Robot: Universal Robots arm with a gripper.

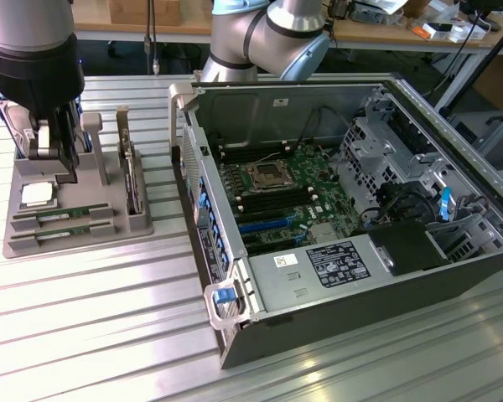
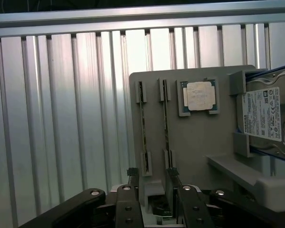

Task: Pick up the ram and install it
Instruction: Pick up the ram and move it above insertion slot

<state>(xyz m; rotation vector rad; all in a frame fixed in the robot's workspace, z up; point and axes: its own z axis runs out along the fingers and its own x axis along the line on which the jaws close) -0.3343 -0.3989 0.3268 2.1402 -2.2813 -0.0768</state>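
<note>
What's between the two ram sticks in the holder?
Nothing: the wrist view shows bare grey holder between the edge-side ram stick and the CPU-side ram stick.

The ram [image 1: 64, 215] is green, its tray [image 1: 137, 224] grey, the ribbed table [image 1: 92, 327] silver.

You worked in a robotics lab or workshop: slotted aluminium worktop [image 1: 84, 318], opened computer case [image 1: 335, 327] with motherboard [image 1: 293, 180] bare, grey parts fixture [image 1: 75, 239] beside it, cluttered wooden benches [image 1: 386, 33] with cables behind.
</note>
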